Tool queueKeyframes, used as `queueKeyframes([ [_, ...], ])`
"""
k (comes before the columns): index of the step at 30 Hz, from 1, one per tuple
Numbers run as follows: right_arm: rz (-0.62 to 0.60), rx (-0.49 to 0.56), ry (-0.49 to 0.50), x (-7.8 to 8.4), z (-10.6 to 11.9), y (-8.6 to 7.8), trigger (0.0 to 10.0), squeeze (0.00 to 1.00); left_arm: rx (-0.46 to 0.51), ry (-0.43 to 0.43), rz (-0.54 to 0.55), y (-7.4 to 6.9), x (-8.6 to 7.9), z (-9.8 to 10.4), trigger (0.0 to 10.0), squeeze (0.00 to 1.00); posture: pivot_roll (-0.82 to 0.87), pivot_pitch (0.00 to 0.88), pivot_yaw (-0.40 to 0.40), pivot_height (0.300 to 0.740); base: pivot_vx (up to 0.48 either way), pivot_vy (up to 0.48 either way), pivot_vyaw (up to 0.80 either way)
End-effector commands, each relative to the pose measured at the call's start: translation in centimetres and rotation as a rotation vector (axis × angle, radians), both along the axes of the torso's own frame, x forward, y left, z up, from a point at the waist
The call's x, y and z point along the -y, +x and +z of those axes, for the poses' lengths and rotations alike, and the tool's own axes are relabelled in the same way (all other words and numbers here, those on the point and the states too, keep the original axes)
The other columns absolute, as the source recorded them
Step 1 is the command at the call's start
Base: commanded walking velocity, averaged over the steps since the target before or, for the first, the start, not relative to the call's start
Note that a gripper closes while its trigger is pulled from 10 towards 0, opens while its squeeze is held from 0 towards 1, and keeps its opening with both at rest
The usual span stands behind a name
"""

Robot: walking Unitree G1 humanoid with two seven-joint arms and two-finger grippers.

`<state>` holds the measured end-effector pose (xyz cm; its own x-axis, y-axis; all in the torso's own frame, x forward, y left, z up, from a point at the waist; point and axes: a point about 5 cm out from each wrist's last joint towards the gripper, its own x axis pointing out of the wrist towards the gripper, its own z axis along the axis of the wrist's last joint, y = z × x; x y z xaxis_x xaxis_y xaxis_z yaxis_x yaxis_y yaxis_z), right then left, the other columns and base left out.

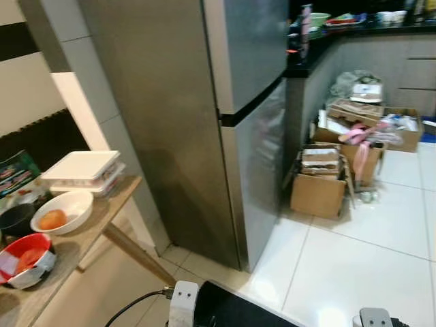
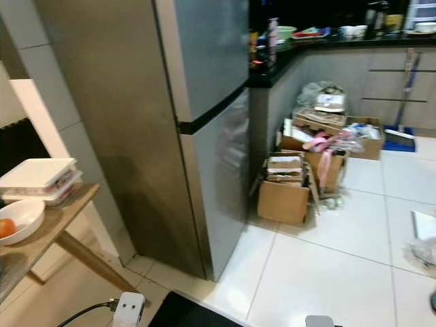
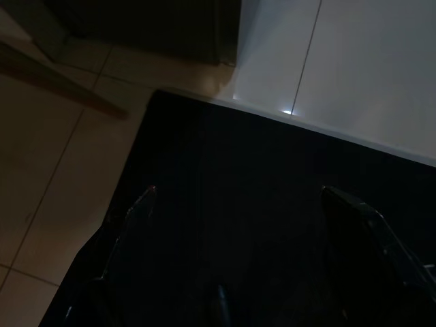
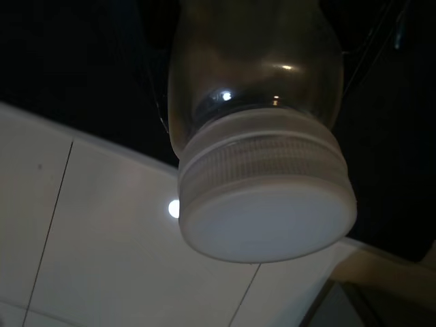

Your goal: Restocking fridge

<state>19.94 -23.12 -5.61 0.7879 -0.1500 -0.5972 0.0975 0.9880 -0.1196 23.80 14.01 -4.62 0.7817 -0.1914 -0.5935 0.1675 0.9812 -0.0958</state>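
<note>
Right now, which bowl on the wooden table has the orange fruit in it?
The white bowl, just in front of the stacked white containers. The red bowl sits nearer the camera, and the black bowl lies beside the white one.

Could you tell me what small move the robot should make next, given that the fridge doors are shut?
Probably step toward the fridge and raise the left gripper to a door edge. Both doors look closed, the left gripper's fingers are spread with nothing between them, and the right wrist view shows a jar with a white lid close before the camera, apparently held by the right arm, so the free arm should open.
</note>
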Motion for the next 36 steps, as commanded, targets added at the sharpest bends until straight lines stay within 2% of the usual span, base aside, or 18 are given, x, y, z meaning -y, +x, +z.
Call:
queueKeyframes([
  [1, 0.019, -0.005, 0.019, -0.9, -0.2, 0.0, 10.0, 0.0, -0.012, 0.013, 0.019, -0.5, -0.8, -0.3, 10.0, 0.0, -0.12, 0.072, 0.098, 0.74, 0.0, 0.0, 0.0],
  [9, 0.089, -0.011, 0.007, -1.6, -0.2, 0.3, 10.0, 0.0, -0.017, 0.026, 0.012, -0.4, -0.9, -0.3, 10.0, 0.0, -0.11, 0.074, 0.101, 0.74, 0.0, 0.0, 0.0],
  [18, 0.253, -0.018, -0.016, -3.0, 0.1, 1.4, 10.0, 0.0, -0.005, 0.023, 0.02, -0.2, -0.8, -0.2, 10.0, 0.0, -0.1, 0.075, 0.06, 0.74, 0.0, 0.0, 0.0],
  [21, 0.302, -0.021, -0.025, -3.2, 0.4, 1.9, 10.0, 0.0, 0.002, 0.024, 0.044, -0.3, -0.9, -0.2, 10.0, 0.0, -0.08, 0.079, 0.011, 0.74, 0.0, 0.0, 0.0],
  [23, 0.315, -0.021, -0.028, -3.3, 0.5, 2.1, 10.0, 0.0, 0.005, 0.023, 0.052, -0.3, -0.9, -0.2, 10.0, 0.0, -0.08, 0.079, 0.011, 0.74, 0.0, 0.0, 0.0],
  [26, 0.381, -0.034, -0.037, -3.8, 0.9, 3.0, 10.0, 0.0, 0.015, 0.024, 0.112, -1.2, -1.5, -0.5, 10.0, 0.0, -0.04, 0.087, -0.057, 0.74, 0.0, 0.0, 0.0],
  [31, 0.385, -0.04, -0.032, -4.0, 0.9, 3.3, 10.0, 0.0, 0.011, 0.033, 0.147, -2.1, -2.2, -0.9, 10.0, 0.0, -0.03, 0.092, -0.074, 0.74, 0.0, 0.0, 0.0],
  [36, 0.341, -0.039, -0.013, -4.1, 0.9, 3.3, 10.0, 0.0, 0.022, 0.048, 0.151, -2.1, -2.7, -0.8, 10.0, 0.0, -0.02, 0.1, -0.054, 0.74, 0.0, 0.0, 0.0],
])
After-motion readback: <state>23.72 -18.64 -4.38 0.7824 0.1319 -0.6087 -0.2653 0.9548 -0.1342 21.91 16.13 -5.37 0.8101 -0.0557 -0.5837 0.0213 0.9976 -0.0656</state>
